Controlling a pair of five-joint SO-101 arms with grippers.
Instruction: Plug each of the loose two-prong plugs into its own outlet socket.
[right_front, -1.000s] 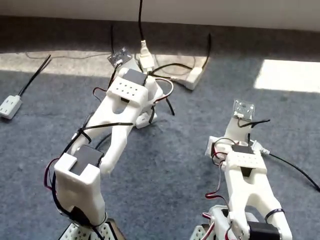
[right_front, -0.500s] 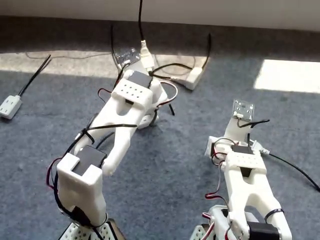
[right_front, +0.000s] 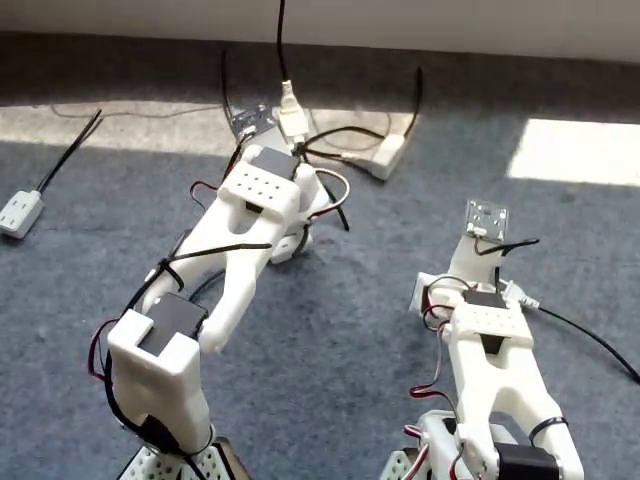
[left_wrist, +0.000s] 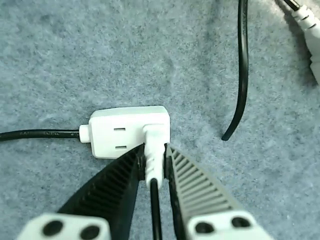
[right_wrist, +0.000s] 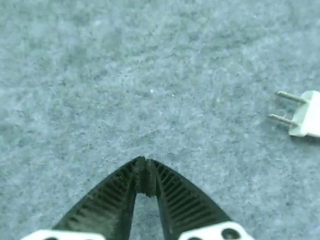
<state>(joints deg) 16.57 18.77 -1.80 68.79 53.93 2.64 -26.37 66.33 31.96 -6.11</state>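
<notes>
Left end effector (left_wrist: 154, 151) pinches white plug (left_wrist: 156, 136), touching outlet socket (left_wrist: 116, 131).

**High view:** fixed camera above and behind the left arm (right_front: 232, 250) and right arm (right_front: 492, 352), looking down and forward over the carpet (right_front: 350, 320). **Wrist views:** close above the carpet, looking down past their own jaws. High and left wrist views share the socket (left_wrist: 125, 131).

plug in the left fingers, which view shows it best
Left wrist view: the white plug sits pinched between the left fingers, against the outlet block. In the high view the left arm covers it. The right wrist view faces carpet and a different, loose plug.
</notes>
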